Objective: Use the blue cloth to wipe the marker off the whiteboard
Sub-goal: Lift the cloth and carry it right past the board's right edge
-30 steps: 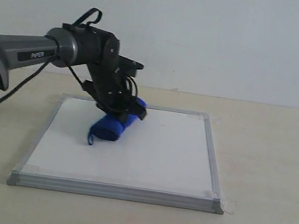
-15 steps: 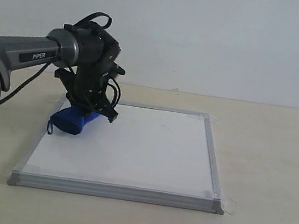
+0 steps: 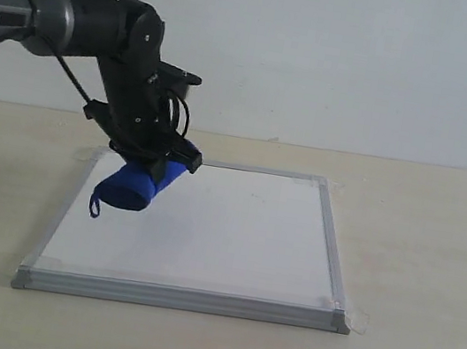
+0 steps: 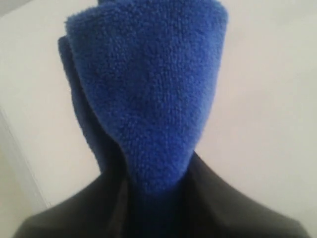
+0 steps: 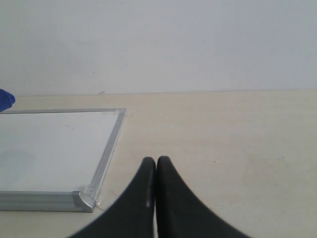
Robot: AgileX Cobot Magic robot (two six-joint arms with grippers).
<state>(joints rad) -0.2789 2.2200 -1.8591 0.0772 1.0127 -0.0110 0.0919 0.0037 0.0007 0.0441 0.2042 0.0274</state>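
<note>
My left gripper (image 3: 161,165) is shut on the blue cloth (image 3: 133,186), a fuzzy roll that slants down over the left part of the whiteboard (image 3: 233,228). A small loop hangs from the roll's low end. Whether that end touches the board I cannot tell. In the left wrist view the cloth (image 4: 148,94) fills the middle, pinched between the dark fingers of the gripper (image 4: 158,183). No marker lines show on the board's white surface. My right gripper (image 5: 156,161) is shut and empty, over the table beside a corner of the whiteboard (image 5: 54,144).
The silver-framed board lies flat on a beige table (image 3: 417,259), with clear tape at its corners (image 3: 356,320). A white wall (image 3: 342,58) stands behind the table. The left arm (image 3: 82,10) reaches in from the left, above the board's far left corner.
The left arm carried the cloth from the board's middle to its left edge. It then rose, and the cloth now sits slightly further right and higher.
</note>
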